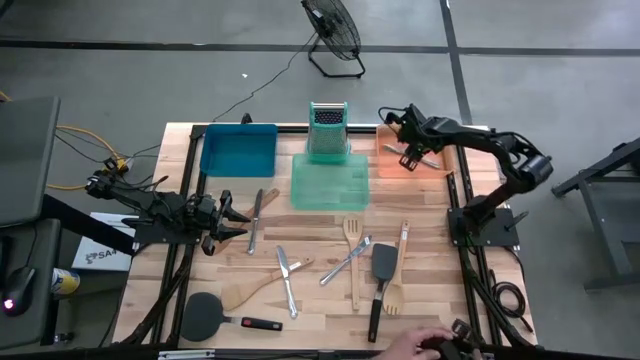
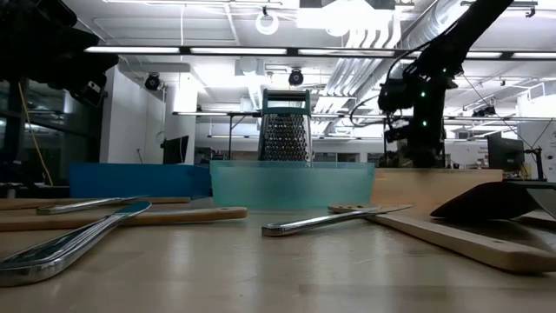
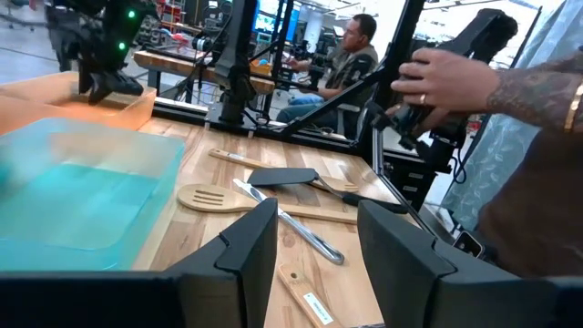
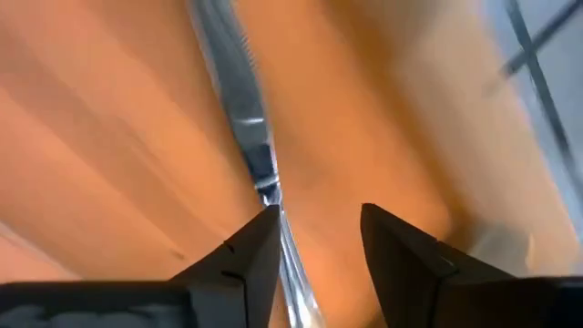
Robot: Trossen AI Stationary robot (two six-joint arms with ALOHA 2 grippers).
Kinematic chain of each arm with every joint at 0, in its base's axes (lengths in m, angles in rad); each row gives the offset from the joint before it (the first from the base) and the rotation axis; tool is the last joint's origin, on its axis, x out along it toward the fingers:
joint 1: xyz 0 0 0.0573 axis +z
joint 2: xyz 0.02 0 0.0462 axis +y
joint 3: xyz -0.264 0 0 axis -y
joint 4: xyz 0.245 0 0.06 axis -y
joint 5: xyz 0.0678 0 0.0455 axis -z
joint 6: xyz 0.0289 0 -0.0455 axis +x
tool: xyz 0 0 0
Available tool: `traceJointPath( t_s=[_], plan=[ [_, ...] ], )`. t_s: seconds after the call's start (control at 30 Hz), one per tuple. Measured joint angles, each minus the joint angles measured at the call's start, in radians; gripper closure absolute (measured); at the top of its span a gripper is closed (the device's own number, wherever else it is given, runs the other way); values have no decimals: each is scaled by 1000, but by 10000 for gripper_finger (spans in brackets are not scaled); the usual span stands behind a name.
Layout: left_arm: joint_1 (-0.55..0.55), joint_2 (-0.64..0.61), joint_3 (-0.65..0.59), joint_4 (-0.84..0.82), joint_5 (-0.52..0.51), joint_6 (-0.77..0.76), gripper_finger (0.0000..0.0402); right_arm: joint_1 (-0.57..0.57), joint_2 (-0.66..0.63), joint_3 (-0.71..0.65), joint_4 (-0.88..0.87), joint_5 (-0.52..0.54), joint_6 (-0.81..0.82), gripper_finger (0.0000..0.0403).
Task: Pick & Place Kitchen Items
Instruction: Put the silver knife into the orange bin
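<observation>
My right gripper hangs open over the orange tray, fingers pointing down. A silver knife lies on the tray floor below it, its handle end running past one finger. My left gripper waits open over the table's left side, beside another silver knife. Loose on the wood lie two more knives, a wooden slotted spatula, a wooden spoon, a black spatula and a red-tipped black spatula. My right gripper stands open over the silver knife's handle end, which lies flat on the orange tray floor close against the inner edge of one finger. Whether that finger touches the knife I cannot tell.
A blue tray and a green tray sit along the far edge, with an upright metal grater behind the green one. A person's hand rests at the near edge; a person's raised hand shows in the left wrist view.
</observation>
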Motion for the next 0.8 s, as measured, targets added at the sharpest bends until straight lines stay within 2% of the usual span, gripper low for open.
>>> traceJointPath(
  t_s=[0.13,0.33,0.63,0.8],
  plan=[
    [0,0,0,0,0,0,250,31,-83,0,-21,-16,140,247],
    [0,0,0,0,0,0,250,102,-194,0,-43,-118,148,247],
    [0,0,0,0,0,0,250,264,-270,1,-45,-281,9,248],
    [0,0,0,0,0,0,250,344,-275,2,-50,-298,-58,250]
  ],
)
